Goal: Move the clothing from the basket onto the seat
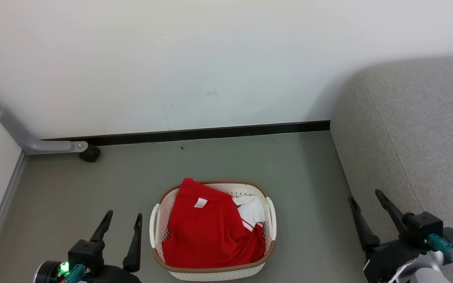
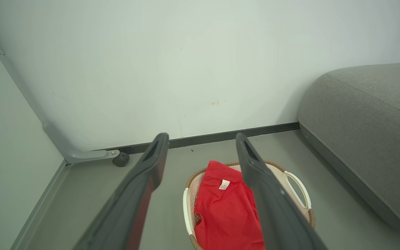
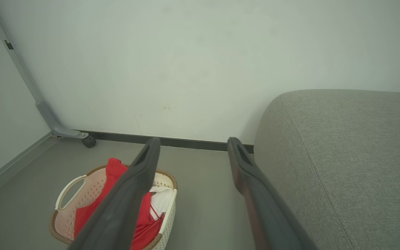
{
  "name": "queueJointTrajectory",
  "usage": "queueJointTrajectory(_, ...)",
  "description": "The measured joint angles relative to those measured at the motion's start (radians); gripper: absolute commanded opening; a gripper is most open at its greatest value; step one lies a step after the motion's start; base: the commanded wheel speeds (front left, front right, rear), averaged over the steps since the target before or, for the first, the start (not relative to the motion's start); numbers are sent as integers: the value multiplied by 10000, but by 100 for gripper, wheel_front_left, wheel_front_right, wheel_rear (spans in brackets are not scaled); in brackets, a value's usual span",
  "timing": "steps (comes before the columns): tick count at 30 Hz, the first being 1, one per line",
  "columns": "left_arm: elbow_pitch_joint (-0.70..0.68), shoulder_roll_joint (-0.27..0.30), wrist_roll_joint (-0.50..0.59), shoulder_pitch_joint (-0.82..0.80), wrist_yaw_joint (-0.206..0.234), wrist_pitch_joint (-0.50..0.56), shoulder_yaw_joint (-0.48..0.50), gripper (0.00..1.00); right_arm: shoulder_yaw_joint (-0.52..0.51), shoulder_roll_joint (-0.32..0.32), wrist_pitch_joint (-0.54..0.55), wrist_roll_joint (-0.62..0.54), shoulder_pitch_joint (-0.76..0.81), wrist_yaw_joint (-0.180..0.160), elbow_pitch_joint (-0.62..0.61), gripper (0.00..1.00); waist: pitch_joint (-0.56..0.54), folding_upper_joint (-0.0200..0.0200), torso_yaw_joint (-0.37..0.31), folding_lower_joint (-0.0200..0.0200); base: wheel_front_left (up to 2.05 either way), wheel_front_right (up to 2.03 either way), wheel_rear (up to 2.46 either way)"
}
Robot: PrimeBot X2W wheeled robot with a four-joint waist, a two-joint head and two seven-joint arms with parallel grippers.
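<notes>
Not started: clothing (image 1: 210, 232) all in basket (image 1: 214, 271), maybe two garments; seat (image 1: 419, 129) bare. Left gripper (image 1: 124, 222) and right gripper (image 1: 366, 200) both spread apart, holding nothing.

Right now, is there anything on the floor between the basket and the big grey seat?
No, only bare grey floor lies between the basket and the seat, seen in the head view.

Clothing (image 1: 207, 232) in basket (image 1: 214, 271), seat (image 1: 419, 129) apparently rt.
</notes>
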Motion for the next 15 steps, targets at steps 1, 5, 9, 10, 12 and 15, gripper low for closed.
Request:
queueJointTrajectory(1, 6, 0, 0, 0, 0, 0, 15, 100, -25, 6, 0, 0, 3, 0, 0, 100, 7, 0, -8, 0, 0, 0, 0)
queueJointTrajectory(5, 6, 0, 0, 7, -2, 0, 125, 100, -46, 42, 0, -38, 7, 0, -21, 100, 65, 0, -59, 0, 0, 0, 0)
queueJointTrajectory(9, -31, -23, 2, 8, -12, 0, 157, 100, -56, 69, 0, -92, 6, 0, -56, 100, 188, 0, -148, 0, 0, 0, 0)
queueJointTrajectory(10, -38, -29, 2, 8, -12, 0, 163, 100, -61, 75, 0, -132, 6, 0, -84, 100, 225, 0, -173, 0, 0, 0, 0)
queueJointTrajectory(12, -77, -42, 2, 9, -23, 0, 165, 100, -90, 100, 0, -201, 7, 0, -159, 100, 310, 0, -225, 0, 0, 0, 0)
queueJointTrajectory(15, -245, -88, 77, 9, -88, 0, 163, 100, -134, 146, -2, -207, 12, 0, -334, 100, 493, 1, -297, 0, 0, 0, 0)
